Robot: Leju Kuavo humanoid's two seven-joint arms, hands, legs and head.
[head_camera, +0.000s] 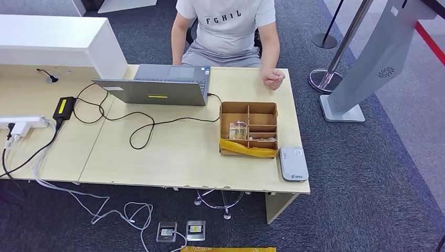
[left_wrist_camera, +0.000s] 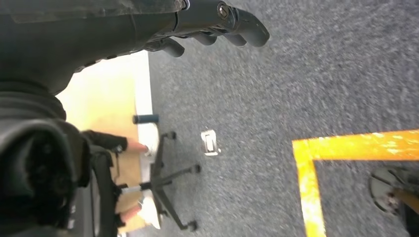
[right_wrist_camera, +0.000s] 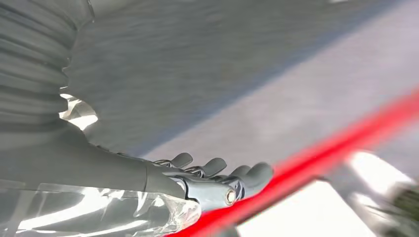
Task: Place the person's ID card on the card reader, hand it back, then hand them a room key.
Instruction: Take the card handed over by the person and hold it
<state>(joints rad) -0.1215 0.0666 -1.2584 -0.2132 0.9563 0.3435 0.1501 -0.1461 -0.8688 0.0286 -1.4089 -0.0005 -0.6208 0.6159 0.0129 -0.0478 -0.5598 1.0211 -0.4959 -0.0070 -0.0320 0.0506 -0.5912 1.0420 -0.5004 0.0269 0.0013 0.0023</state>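
Head view: card reader (head_camera: pixel 293 163) flat at desk (head_camera: pixel 173 157) front right corner, just beside divided cardboard box (head_camera: pixel 248 129). Person (head_camera: pixel 225 29) seated at far edge, fist (head_camera: pixel 273 79) resting on desk. ID card, room key: cannot tell. Left hand (left_wrist_camera: pixel 217 24) over carpet, fingers loosely apart, holding nothing. Right hand (right_wrist_camera: pixel 217 180) likewise, nothing in it.

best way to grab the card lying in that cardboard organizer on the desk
Pinch the card by its edges from straight above. It lies flat in the wide left compartment of the cardboard organizer, so the walls block a reach from the side. Which card it is cannot be told.
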